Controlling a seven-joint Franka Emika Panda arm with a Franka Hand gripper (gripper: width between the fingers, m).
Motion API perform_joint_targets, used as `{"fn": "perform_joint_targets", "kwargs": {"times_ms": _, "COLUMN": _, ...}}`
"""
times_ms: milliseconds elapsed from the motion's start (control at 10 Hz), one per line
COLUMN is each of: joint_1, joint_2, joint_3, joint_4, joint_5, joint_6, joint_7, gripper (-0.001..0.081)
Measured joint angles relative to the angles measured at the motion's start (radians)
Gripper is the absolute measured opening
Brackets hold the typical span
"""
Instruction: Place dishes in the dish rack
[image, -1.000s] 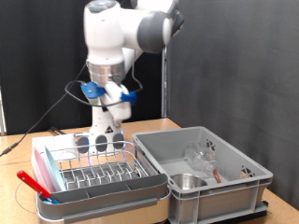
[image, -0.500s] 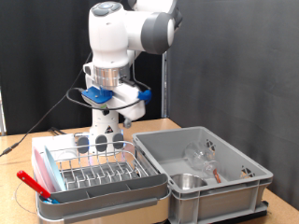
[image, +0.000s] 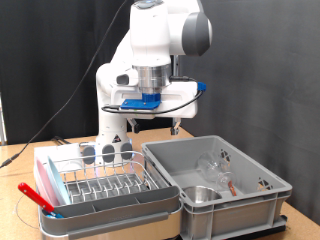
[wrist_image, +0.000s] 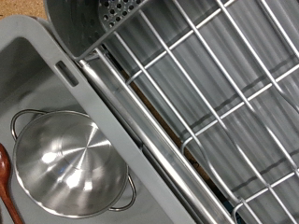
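My gripper (image: 156, 125) hangs above the gap between the dish rack (image: 105, 182) and the grey crate (image: 262, 185). Its two fingers stand apart with nothing between them. They do not show in the wrist view. A shiny steel bowl (image: 203, 194) lies in the crate's near corner, next to the rack, and it also shows in the wrist view (wrist_image: 70, 173). Clear glassware (image: 215, 167) lies deeper in the crate. The rack's silver wires (wrist_image: 220, 93) fill much of the wrist view. A pink thing and a pale bluish thing (image: 98, 152) stand in the rack.
A red-handled utensil (image: 35, 195) leans on the rack's corner at the exterior view's left. Another reddish utensil (image: 228, 185) lies in the crate; its tip shows in the wrist view (wrist_image: 5, 187). A perforated cutlery holder (wrist_image: 112, 19) sits on the rack. The robot base (image: 112, 125) stands behind the rack.
The arm has swung towards the exterior view's right, from above the rack's back to above the gap between rack and crate. The hand has turned.
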Motion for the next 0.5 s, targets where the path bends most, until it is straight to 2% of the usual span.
{"fn": "perform_joint_targets", "kwargs": {"times_ms": 100, "joint_1": -0.008, "joint_2": 0.000, "joint_3": 0.001, "joint_4": 0.003, "joint_5": -0.002, "joint_6": -0.034, "joint_7": 0.028, "gripper": 0.0809}}
{"fn": "perform_joint_targets", "kwargs": {"times_ms": 200, "joint_1": -0.013, "joint_2": 0.006, "joint_3": 0.002, "joint_4": 0.007, "joint_5": 0.001, "joint_6": -0.062, "joint_7": 0.004, "gripper": 0.0809}}
{"fn": "perform_joint_targets", "kwargs": {"times_ms": 300, "joint_1": -0.006, "joint_2": 0.025, "joint_3": 0.002, "joint_4": 0.013, "joint_5": 0.001, "joint_6": -0.093, "joint_7": -0.081, "gripper": 0.0809}}
{"fn": "perform_joint_targets", "kwargs": {"times_ms": 500, "joint_1": 0.024, "joint_2": 0.063, "joint_3": 0.019, "joint_4": 0.021, "joint_5": -0.002, "joint_6": -0.099, "joint_7": -0.270, "gripper": 0.0809}}
